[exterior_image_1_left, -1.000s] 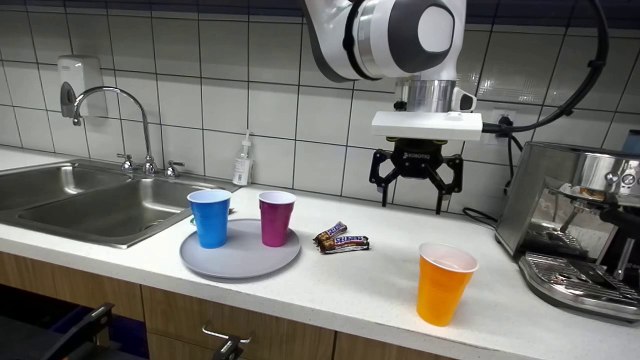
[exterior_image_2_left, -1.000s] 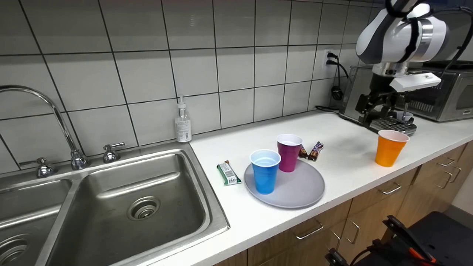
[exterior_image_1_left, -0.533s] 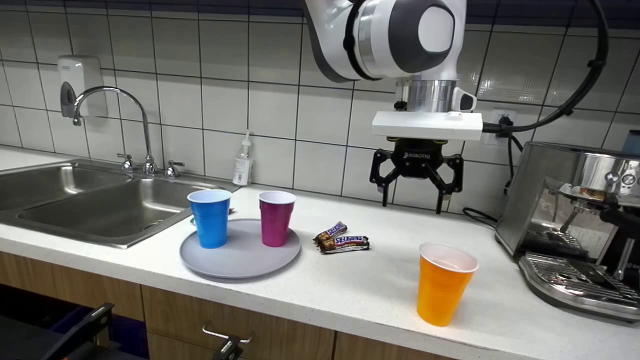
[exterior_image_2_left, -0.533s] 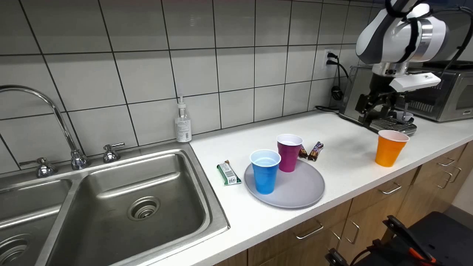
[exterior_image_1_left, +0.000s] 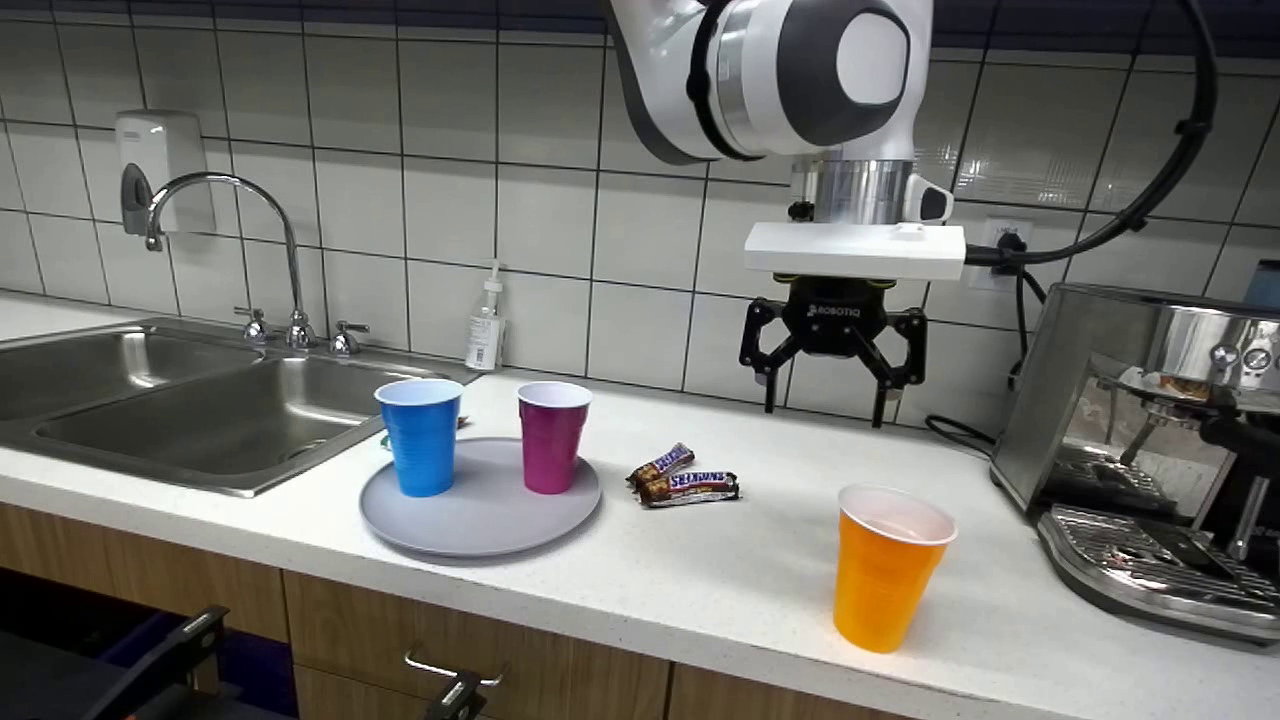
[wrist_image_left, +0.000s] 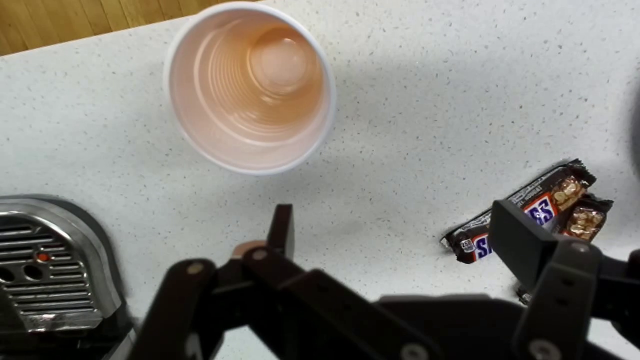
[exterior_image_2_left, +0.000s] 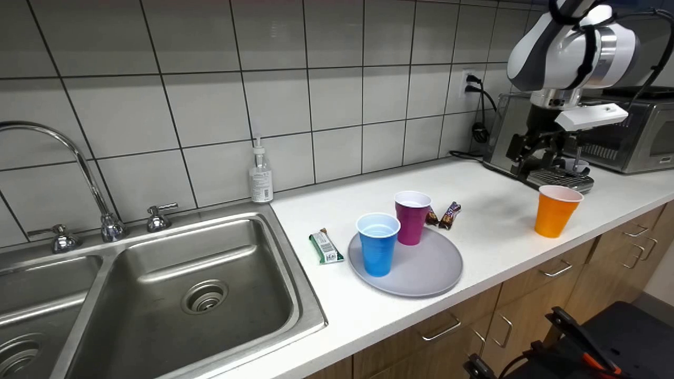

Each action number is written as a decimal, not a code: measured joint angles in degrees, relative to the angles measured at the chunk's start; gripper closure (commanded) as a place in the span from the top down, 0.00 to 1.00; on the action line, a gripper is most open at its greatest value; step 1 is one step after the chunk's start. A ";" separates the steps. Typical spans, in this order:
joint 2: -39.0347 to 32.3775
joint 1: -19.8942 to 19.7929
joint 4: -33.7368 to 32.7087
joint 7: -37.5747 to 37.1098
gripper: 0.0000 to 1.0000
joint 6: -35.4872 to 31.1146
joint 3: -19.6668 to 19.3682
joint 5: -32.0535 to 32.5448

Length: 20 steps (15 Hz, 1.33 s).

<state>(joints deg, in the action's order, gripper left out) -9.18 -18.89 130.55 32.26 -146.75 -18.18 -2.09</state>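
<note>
My gripper [exterior_image_1_left: 823, 412] is open and empty, pointing down above the white counter between the candy bars and the coffee machine. In the wrist view its fingers [wrist_image_left: 391, 220] stand wide apart with only counter between them. An orange cup [exterior_image_1_left: 890, 570] stands upright near the counter's front edge; the wrist view looks into its pale inside [wrist_image_left: 250, 90]. Two Snickers bars [exterior_image_1_left: 690, 488] lie together; in the wrist view one finger partly covers the bars [wrist_image_left: 540, 210]. A grey plate [exterior_image_1_left: 480, 535] bears a blue cup [exterior_image_1_left: 421, 440] and a magenta cup [exterior_image_1_left: 553, 440], both upright.
A coffee machine [exterior_image_1_left: 1120, 440] stands by the wall, with a microwave [exterior_image_2_left: 647, 137] beyond it. A double sink [exterior_image_2_left: 210, 252] with a faucet [exterior_image_2_left: 79, 152] and a soap bottle [exterior_image_2_left: 260, 179] is at the other end. A green-wrapped bar [exterior_image_2_left: 326, 246] lies between sink and plate.
</note>
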 measured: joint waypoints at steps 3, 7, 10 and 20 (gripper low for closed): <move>0.00 0.00 0.02 -0.02 1.00 0.00 0.03 0.00; -0.01 0.00 0.59 -0.03 1.00 0.12 0.30 0.14; -0.01 0.00 1.27 -0.03 1.00 0.12 0.30 0.16; -0.01 -1.00 1.65 0.32 1.00 0.12 0.29 0.16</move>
<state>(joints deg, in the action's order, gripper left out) -9.20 -19.89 132.20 32.58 -146.64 -17.89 -1.93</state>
